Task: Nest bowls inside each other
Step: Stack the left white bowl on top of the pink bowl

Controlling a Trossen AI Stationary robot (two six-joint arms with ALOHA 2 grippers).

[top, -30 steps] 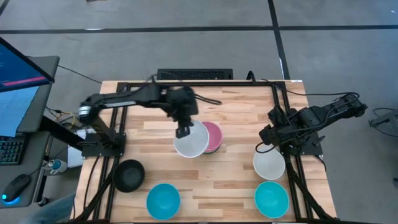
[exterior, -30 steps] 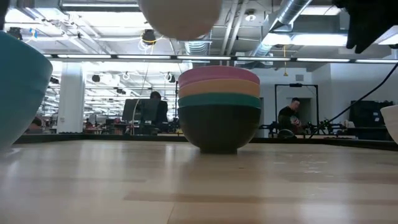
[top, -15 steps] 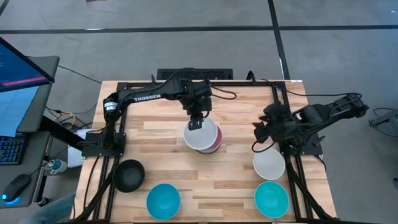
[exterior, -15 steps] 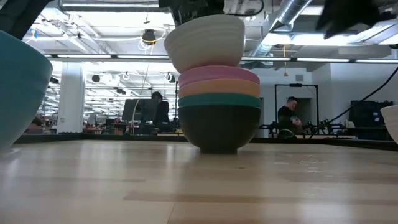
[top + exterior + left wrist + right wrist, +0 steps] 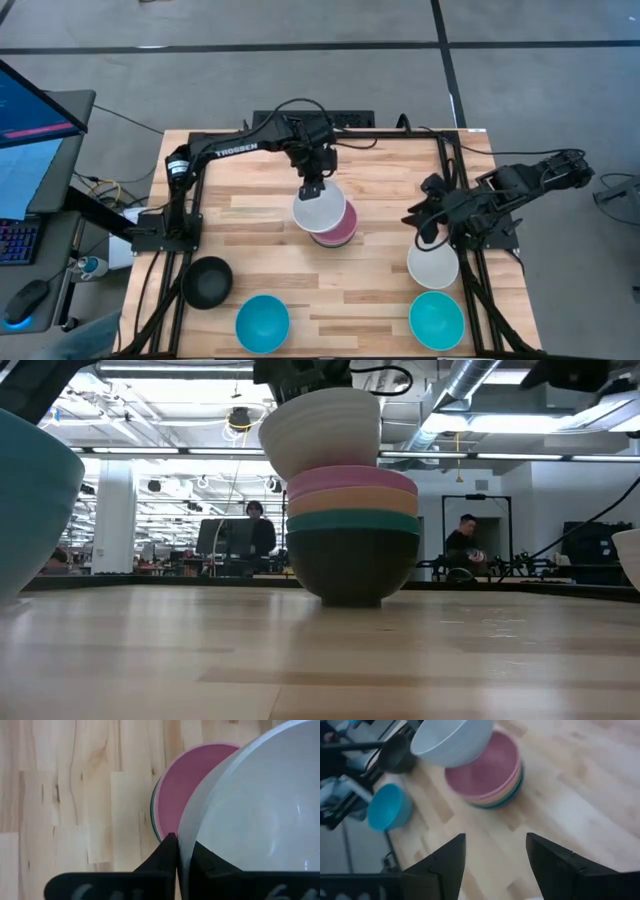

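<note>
Bowls are the matter here. A nested stack [image 5: 340,228] stands near the middle of the table [image 5: 250,215]; in the low view its layers show from the bottom up as black, dark green, orange and pink [image 5: 352,481]. A white bowl [image 5: 319,211] hangs just over the stack, off-centre toward the left arm's side, so that part of the pink rim shows beside it. In the low view its underside sits at the pink rim's level on one side; whether it touches there I cannot tell.

The left gripper [image 5: 311,189] holds this white bowl by its far rim, fingers clamped together on the wall, one inside and one outside, as the left wrist view [image 5: 178,851] shows.

The right gripper [image 5: 421,222] hovers at the table's right side, just beyond a second white bowl [image 5: 432,265]. Its fingers [image 5: 445,857] stand apart with nothing between them, pointing toward the stack.

Along the near edge lie the loose bowls: a black bowl [image 5: 207,281] at the left, a turquoise bowl [image 5: 262,323] beside it, and another turquoise one [image 5: 436,319] just in front of the second white bowl.

In the room behind, two people show far off in the low view.
</note>
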